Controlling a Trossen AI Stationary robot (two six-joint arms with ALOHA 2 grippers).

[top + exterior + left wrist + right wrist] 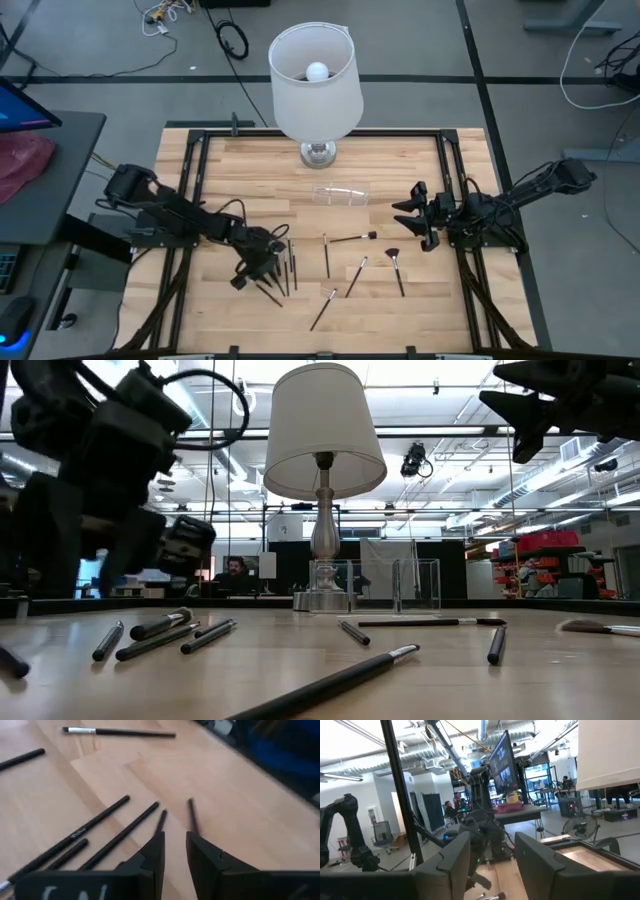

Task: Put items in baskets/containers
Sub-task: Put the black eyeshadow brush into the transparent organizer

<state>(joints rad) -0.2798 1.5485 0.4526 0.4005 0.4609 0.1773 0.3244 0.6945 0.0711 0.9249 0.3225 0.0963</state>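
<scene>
Left gripper [262, 268] was seen low over the near-left brushes [285, 272], jaws narrowly apart, nothing clamped; right gripper [412, 216] was raised, jaws apart, empty; clear box [340, 194] sat by the lamp [316, 80].

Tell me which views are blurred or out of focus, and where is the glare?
Low view: the nearest brush and the left arm's dark bulk are soft, and bright ceiling lights glare behind the lamp. Left wrist view: the far edge is smeared. High view: evenly lit, the clear box barely visible.
</scene>
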